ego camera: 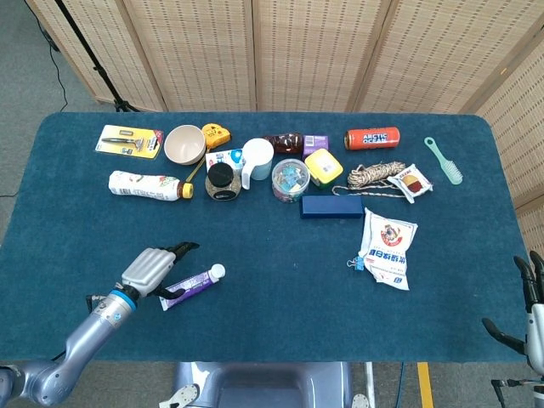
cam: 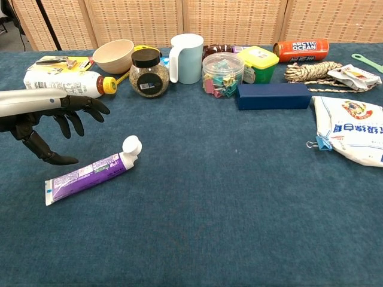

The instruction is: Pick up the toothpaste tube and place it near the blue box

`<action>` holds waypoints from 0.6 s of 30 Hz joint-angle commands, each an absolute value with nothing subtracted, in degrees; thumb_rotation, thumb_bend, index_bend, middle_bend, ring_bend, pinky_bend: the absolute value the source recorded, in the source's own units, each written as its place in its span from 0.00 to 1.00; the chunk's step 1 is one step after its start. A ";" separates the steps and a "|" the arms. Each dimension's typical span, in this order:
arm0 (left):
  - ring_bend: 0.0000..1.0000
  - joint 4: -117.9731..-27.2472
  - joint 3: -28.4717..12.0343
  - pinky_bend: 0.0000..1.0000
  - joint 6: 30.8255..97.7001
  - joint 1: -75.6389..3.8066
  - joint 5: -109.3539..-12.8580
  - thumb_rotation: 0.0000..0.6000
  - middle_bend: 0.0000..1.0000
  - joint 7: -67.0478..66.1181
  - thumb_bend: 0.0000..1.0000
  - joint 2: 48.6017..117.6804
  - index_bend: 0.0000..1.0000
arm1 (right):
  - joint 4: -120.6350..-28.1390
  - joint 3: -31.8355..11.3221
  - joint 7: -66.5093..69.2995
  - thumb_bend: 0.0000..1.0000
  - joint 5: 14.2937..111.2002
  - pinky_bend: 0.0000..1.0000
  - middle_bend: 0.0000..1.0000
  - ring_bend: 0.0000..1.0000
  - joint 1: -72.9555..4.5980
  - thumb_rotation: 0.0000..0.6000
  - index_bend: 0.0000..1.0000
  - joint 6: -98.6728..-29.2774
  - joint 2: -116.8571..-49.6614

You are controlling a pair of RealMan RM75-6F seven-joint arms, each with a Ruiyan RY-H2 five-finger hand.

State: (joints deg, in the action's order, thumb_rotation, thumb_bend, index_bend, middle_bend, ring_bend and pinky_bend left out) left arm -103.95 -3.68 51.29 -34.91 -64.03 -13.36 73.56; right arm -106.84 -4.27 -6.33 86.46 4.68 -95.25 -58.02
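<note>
Left silver arm reaches in from lower left, forearm angled up and to right. Left hand [ego camera: 151, 270] [cam: 42, 122] with silver back and black fingers [cam: 81, 107] held above table surface, palm down, fingers apart and lightly curled, thumb pointing down and forward, nothing held. Right hand [ego camera: 531, 310] at lower right edge of head view, dark fingers upright and apart, holding nothing.
</note>
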 commanded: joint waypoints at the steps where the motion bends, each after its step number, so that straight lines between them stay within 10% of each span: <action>1: 0.29 -106.44 -2.02 0.33 58.08 -34.95 -59.77 0.95 0.18 -24.77 0.24 76.93 0.15 | -106.75 -4.28 -6.21 0.00 86.48 0.04 0.00 0.00 4.76 1.00 0.05 -95.34 -57.99; 18: 0.34 -106.68 -0.94 0.40 67.36 -35.33 -54.09 0.94 0.22 -41.64 0.28 86.44 0.22 | -106.09 -4.24 -4.53 0.00 86.70 0.04 0.00 0.00 5.60 1.00 0.05 -96.29 -57.56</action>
State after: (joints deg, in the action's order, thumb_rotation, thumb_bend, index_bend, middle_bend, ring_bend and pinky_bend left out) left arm -106.69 -0.98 67.31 -35.24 -54.30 -41.37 86.23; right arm -106.10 -4.24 -4.54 86.70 5.58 -96.27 -57.57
